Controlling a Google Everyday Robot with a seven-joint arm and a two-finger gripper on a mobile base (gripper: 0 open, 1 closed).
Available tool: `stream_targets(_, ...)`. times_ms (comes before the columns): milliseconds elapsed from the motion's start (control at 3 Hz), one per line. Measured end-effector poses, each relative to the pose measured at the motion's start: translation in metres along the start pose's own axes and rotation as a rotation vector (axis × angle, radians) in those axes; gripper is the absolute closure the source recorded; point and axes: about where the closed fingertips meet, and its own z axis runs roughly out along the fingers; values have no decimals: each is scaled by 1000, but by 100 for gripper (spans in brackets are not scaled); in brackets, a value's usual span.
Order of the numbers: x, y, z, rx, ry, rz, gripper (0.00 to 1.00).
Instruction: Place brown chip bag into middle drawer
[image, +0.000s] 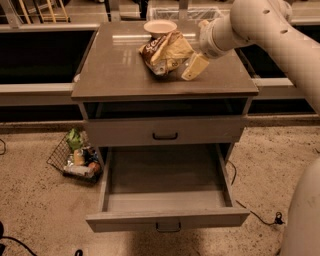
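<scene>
The brown chip bag (166, 50) lies crumpled on the cabinet top (115, 70), just in front of the small cream bowl (160, 26). My gripper (195, 66) hangs low over the top, right beside the bag's right edge; I cannot tell whether it touches the bag. The arm comes in from the upper right. The middle drawer (165, 175) is pulled out wide below, and nothing lies in it. Its flat front (167, 218) faces me with a small dark handle.
A closed grey drawer front with a black curved handle (165, 135) sits above the open drawer. A wire basket of groceries (75, 160) stands on the floor at the left. A cable and plug (274, 218) lie on the floor at the right.
</scene>
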Motion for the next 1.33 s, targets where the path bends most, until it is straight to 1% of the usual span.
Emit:
stream_targets(333,-13,-8,13,36,-45,-12,0)
stream_targets(667,-23,-11,30,39,-77,-13,0)
stream_targets(1000,-36,-8,44,22,-135,0,0)
stream_targets(1333,-45,-5,47,8,-169,5,0)
